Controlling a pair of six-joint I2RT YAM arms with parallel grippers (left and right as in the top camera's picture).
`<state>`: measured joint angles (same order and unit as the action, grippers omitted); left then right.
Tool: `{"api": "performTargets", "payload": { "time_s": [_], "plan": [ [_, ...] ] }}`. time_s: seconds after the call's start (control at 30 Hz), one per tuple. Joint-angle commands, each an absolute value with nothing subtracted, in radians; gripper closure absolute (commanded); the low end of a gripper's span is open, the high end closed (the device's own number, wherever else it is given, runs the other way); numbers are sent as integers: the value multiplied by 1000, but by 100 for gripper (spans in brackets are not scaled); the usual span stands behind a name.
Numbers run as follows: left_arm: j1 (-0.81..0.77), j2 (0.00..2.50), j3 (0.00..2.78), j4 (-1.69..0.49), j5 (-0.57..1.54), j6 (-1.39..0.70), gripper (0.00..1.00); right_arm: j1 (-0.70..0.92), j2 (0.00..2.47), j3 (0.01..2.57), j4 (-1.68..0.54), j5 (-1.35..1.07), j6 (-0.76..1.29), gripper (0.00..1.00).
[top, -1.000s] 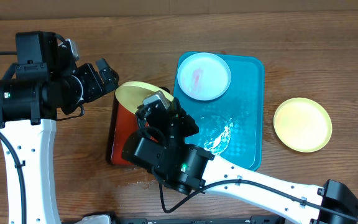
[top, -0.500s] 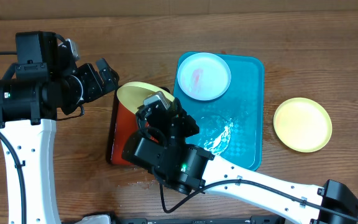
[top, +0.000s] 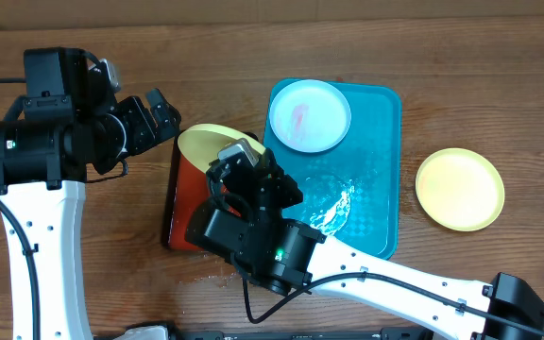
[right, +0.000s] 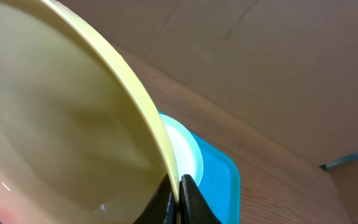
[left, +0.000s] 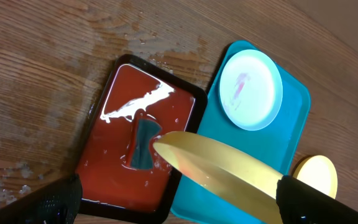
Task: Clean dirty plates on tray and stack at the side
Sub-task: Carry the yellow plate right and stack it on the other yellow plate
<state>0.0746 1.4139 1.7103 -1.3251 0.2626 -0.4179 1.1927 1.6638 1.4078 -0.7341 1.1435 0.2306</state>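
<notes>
My right gripper (top: 238, 154) (right: 178, 190) is shut on the rim of a yellow-green plate (top: 204, 142) (right: 61, 124) and holds it steeply tilted above the red tray (top: 179, 203). The left wrist view shows this plate edge-on (left: 229, 171). My left gripper (top: 163, 111) (left: 179, 202) is open and empty, up and to the left of the plate. The mint-rimmed plate (top: 309, 115) (left: 250, 90) (right: 188, 149), with a pink smear, lies at the far end of the teal tray (top: 378, 179) (left: 298, 115) (right: 219, 180). A second yellow-green plate (top: 459, 189) (left: 317, 177) lies on the table to the tray's right.
The black-rimmed red tray (left: 114, 168) holds water with a white glare on it, and a dark teal sponge-like piece (left: 145, 144). Wet glints lie on the teal tray's near half (top: 333, 210). A cardboard wall (right: 260, 56) stands behind the table.
</notes>
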Motion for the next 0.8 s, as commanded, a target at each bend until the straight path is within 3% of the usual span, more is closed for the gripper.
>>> {"api": "performTargets", "payload": {
  "time_s": [0.0,0.1,0.17,0.27,0.4,0.5,0.63,0.77],
  "plan": [
    [78,1419,1731,-1328,281,-403,0,1176,1665,1424,-733,1220,234,96],
    [78,1419,1731,-1328,281,-403,0,1175,1665,1424,-693,1098,187,96],
    [78,1419,1731,-1328,281,-403,0,1183,1665,1423,-697,1147,104,96],
    [78,1419,1731,-1328,281,-403,0,1177,1665,1422,-680,1187,188,96],
    [78,1419,1731,-1328,281,-403,0,1193,1665,1422,-688,1194,138,96],
    [78,1419,1731,-1328,281,-403,0,1159,1665,1422,-698,1168,299,96],
    [78,1419,1731,-1328,281,-403,0,1045,1661,1422,-743,918,485,96],
    [78,1419,1731,-1328,281,-403,0,821,1628,1423,-773,481,577,96]
  ]
}}
